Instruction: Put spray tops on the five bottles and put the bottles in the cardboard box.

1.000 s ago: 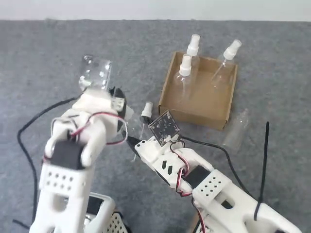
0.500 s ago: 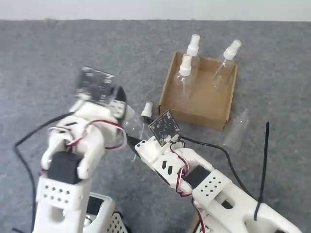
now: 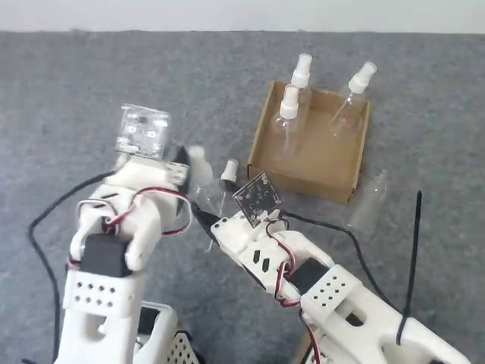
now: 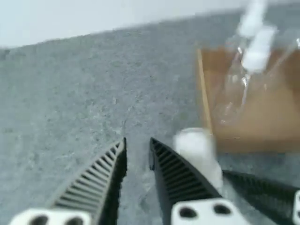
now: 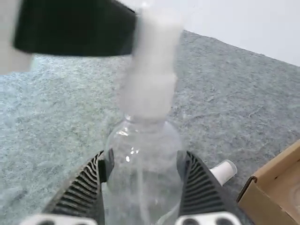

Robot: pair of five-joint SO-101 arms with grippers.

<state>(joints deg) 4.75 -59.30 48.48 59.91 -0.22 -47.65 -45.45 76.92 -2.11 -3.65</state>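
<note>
Bottle (image 5: 143, 145) of clear plastic is pinched between the right gripper's (image 5: 143, 171) fingers, with a white spray top (image 5: 150, 79) on its neck. The left gripper (image 4: 137, 144) is just beside that top, its fingers slightly apart and holding nothing. Three topped bottles (image 3: 292, 121) are in the cardboard box (image 3: 345, 163) nearby.

Bright, even light casts soft, faint shadows.
</note>
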